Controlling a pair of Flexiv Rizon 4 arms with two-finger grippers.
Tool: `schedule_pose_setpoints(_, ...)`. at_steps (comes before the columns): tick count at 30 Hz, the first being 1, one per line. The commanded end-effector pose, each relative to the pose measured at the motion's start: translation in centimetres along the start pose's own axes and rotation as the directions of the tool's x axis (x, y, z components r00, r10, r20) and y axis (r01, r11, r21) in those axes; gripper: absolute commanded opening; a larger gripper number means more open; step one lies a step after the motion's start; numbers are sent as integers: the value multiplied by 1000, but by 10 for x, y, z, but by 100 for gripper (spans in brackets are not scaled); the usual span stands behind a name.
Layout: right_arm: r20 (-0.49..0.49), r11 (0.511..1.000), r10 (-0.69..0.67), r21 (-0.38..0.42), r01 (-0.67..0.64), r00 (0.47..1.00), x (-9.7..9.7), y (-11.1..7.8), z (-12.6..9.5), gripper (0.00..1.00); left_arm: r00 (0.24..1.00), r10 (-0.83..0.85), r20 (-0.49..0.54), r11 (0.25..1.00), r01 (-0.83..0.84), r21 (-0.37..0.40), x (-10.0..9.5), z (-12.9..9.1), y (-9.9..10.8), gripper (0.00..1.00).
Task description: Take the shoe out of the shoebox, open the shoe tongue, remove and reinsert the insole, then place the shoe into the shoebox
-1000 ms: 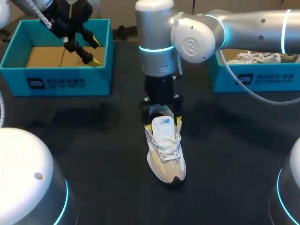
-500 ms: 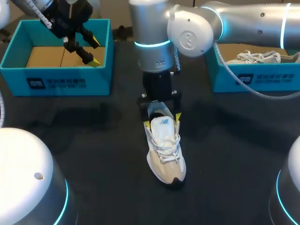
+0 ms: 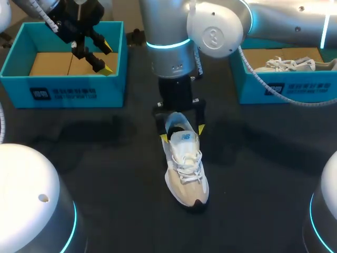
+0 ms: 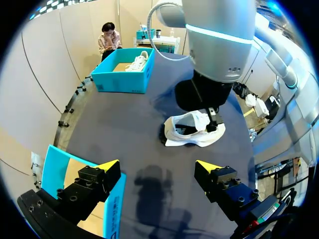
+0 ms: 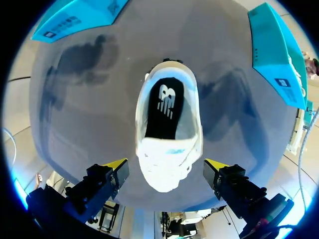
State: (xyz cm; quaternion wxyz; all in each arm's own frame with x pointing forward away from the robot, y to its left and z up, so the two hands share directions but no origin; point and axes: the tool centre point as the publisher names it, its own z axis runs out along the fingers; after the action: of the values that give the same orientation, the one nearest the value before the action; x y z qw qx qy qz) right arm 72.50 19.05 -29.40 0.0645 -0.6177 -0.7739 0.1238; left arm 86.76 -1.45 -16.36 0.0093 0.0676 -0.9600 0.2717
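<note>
I see the white shoe (image 3: 185,168) standing upright at the middle of the worktop (image 3: 105,158). My right end effector (image 3: 182,134) hangs over its heel opening, fingers spread wide, gripping nothing. My left end effector (image 3: 108,58) hovers above the left shoebox (image 3: 63,92), fingers apart and empty.

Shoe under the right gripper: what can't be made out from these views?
- Head view: heel of the shoe, partly under the right gripper.
- Right wrist view: laces and toe, lost in the bright white upper.
- Left wrist view: part of the shoe, blocked by the right gripper.
- Head view: inside of the right shoebox, partly under the right arm.
</note>
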Motion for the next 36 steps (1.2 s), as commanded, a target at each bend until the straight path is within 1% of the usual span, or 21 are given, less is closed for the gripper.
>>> schedule_pose_setpoints(1,3,1000,6,-15,-6,1000,1,-10,-4,100,1000,-1,0,1000,1,-4,0,0,-1,100)
schedule_pose_setpoints(7,-1,1000,17,-10,-17,1000,4,-20,-1,100,1000,-1,0,1000,1,-4,0,0,-1,100)
schedule_pose_setpoints(11,12,999,43,-33,-42,999,4,-25,0,100,1000,-1,0,1000,1,-4,0,0,-1,100)
schedule_pose_setpoints(12,12,998,45,-35,-45,999,4,-27,-1,89,1000,-1,0,1000,1,-4,0,0,-1,100)
schedule_pose_setpoints(13,11,998,50,-38,-50,999,4,-28,-1,74,1000,-1,0,1000,1,-4,0,0,-1,100)
schedule_pose_setpoints(14,12,998,55,-43,-55,998,4,-30,1,64,1000,-1,0,1000,1,-4,0,0,-1,100)
schedule_pose_setpoints(15,13,997,60,-46,-59,998,3,-31,1,49,1000,-1,0,1000,1,-4,0,0,-1,100)
schedule_pose_setpoints(18,6,996,67,-54,-66,998,3,-32,2,40,1000,-1,0,1000,1,-4,0,0,-1,100)
schedule_pose_setpoints(20,2,996,66,-56,-66,998,3,-31,2,36,1000,-1,0,1000,1,-4,0,0,-1,100)
schedule_pose_setpoints(24,-17,997,57,-53,-58,998,4,-24,4,35,1000,-1,0,1000,1,-4,0,0,-1,100)
schedule_pose_setpoints(26,-42,998,49,-48,-51,998,5,-21,7,36,1000,-1,0,1000,1,-4,0,0,-1,100)
schedule_pose_setpoints(29,-54,998,46,-44,-48,997,6,-16,8,35,1000,-1,0,1000,1,-4,0,0,-1,100)
schedule_pose_setpoints(31,-58,998,44,-42,-47,997,6,-14,13,33,1000,-1,0,1000,1,-4,0,0,-1,100)
schedule_pose_setpoints(32,-56,998,47,-40,-49,997,4,-13,18,29,1000,-1,0,1000,1,-4,0,0,-1,100)
schedule_pose_setpoints(33,-58,998,48,-36,-50,997,3,-12,19,28,1000,-1,0,1000,1,-4,0,0,-1,100)
schedule_pose_setpoints(36,-58,998,56,-37,-58,997,0,-9,24,25,1000,-1,0,1000,1,-4,0,0,-1,100)
